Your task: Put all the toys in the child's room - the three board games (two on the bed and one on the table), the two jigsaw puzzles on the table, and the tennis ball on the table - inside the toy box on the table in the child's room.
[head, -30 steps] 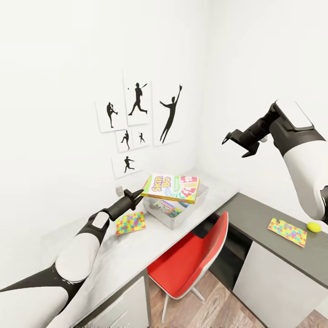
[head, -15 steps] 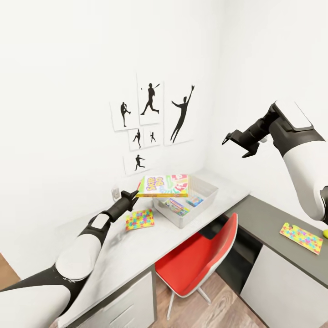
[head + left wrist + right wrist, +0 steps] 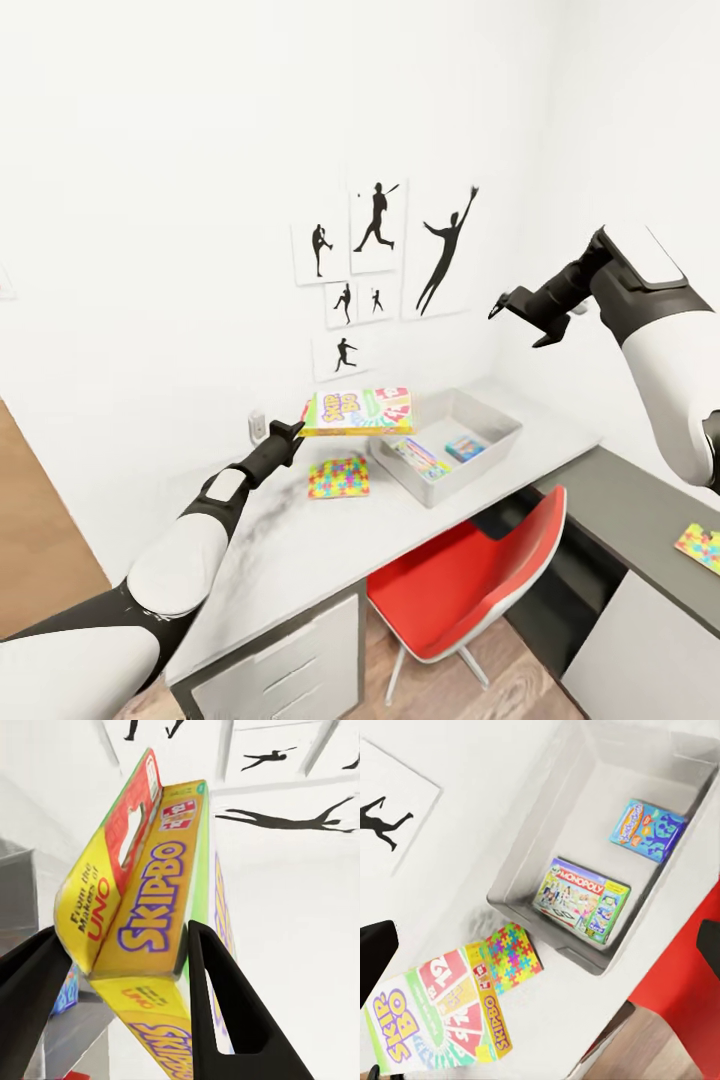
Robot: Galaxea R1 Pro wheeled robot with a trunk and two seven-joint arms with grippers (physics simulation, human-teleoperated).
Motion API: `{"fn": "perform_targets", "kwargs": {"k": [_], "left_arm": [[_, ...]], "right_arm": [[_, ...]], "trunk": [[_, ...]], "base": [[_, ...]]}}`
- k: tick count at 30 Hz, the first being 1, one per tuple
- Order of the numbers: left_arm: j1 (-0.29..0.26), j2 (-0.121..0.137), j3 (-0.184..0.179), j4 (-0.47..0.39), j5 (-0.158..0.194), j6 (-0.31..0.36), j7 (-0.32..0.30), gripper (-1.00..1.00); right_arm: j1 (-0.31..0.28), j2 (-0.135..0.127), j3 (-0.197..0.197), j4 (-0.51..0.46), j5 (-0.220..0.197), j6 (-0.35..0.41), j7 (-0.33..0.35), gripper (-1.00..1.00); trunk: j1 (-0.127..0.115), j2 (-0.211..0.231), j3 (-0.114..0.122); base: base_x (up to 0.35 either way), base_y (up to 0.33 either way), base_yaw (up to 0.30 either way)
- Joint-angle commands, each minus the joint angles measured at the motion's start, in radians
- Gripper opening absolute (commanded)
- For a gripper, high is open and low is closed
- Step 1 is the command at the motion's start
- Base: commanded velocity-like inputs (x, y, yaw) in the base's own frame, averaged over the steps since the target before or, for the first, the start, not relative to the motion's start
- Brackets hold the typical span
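Board games: three. One, the Skip-Bo box [image 3: 357,412], printed "SKIP-BO" and "From the Makers of UNO", is clamped by its end in the left claw [image 3: 291,432], held level in the air beside the toy box [image 3: 497,455], above the tabletop [image 3: 300,540]. Two lie inside the toy box: "MONOPOLY" [image 3: 581,898] and a small blue box [image 3: 648,830], lettering unreadable, well apart. Jigsaw puzzles: two, one [image 3: 338,477] just beside the toy box's rim, one [image 3: 700,547] on the dark section. Right claw [image 3: 522,316] hangs high, jaws spread, empty.
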Motion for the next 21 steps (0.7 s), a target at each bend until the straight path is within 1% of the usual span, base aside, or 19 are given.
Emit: {"fn": "perform_targets", "kwargs": {"k": [1,6,10,12,15,21], "left_arm": [[-0.001,-0.001,0.005,-0.001,0.005,0.007,0.000,-1.00],[-0.001,-0.001,0.003,-0.001,0.005,0.004,0.000,-1.00],[-0.001,-0.001,0.002,-0.001,0.005,0.004,0.000,-1.00],[-0.001,-0.001,0.002,0.000,0.005,0.004,0.000,-1.00],[-0.001,-0.001,0.002,0.000,0.004,0.004,0.000,-1.00],[-0.001,-0.001,0.002,0.000,0.005,0.000,0.000,-1.00]], "right_arm": [[-0.001,-0.002,0.007,-0.001,-0.010,0.003,-0.008,1.00],[0.002,-0.002,0.008,-0.001,-0.010,-0.013,-0.008,1.00],[0.002,-0.002,0.009,-0.001,-0.009,-0.015,-0.008,1.00],[0.002,-0.002,0.009,-0.001,-0.009,-0.015,-0.008,1.00],[0.002,-0.002,0.010,-0.001,-0.009,-0.016,-0.008,1.00],[0.003,-0.002,0.010,-0.001,-0.009,-0.016,-0.007,1.00]], "trunk": [[0.001,-0.002,-0.002],[0.001,-0.002,-0.002],[0.001,-0.002,-0.002],[0.001,-0.002,-0.002],[0.001,-0.002,-0.002],[0.001,-0.002,-0.002]], "base": [[-0.019,-0.067,0.290],[-0.081,-0.174,0.290],[-0.026,-0.100,0.290],[-0.005,-0.223,0.255],[-0.002,-0.224,0.120],[0.042,-0.073,0.020]]}}
